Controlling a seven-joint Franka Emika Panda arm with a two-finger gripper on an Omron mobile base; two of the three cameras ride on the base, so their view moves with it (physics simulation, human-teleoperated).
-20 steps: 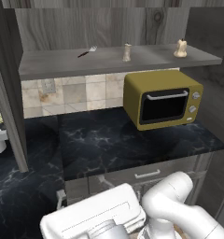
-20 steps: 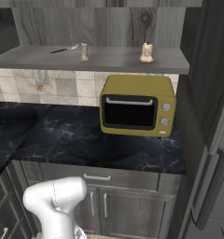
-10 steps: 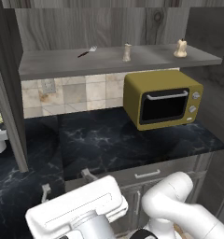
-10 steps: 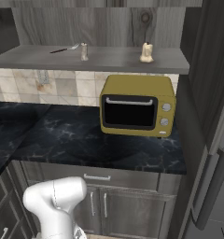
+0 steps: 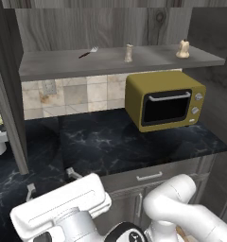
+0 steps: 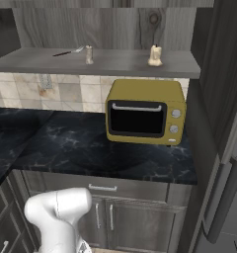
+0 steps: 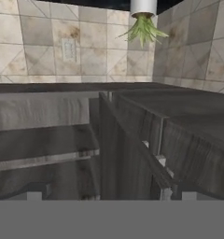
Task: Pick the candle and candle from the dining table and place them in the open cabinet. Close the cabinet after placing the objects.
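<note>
A cream, pear-shaped candle (image 5: 182, 49) (image 6: 155, 56) stands upright at the right end of the open cabinet's flat grey shelf (image 5: 58, 64) (image 6: 36, 60). A slimmer cream thing (image 5: 128, 53) (image 6: 89, 55) stands mid-shelf; I cannot tell if it is the other candle. My gripper (image 5: 50, 182) (image 7: 111, 196) is low at the front left, far below the shelf. It is open, with nothing between its fingertips (image 5: 71, 173). The cabinet's doors (image 5: 9, 94) (image 6: 228, 74) stand open at both sides. The dining table is out of view.
A fork (image 5: 88, 51) lies on the shelf's left part. A yellow microwave (image 5: 165, 99) (image 6: 145, 111) sits on the black marbled counter (image 5: 101, 142) under the shelf, with drawers below. The hand view faces grey cabinet fronts (image 7: 132, 149), a tiled wall and a potted plant (image 7: 143, 25).
The hand has swung left and a little up in the left base view. The shelf's things and the microwave have not moved.
</note>
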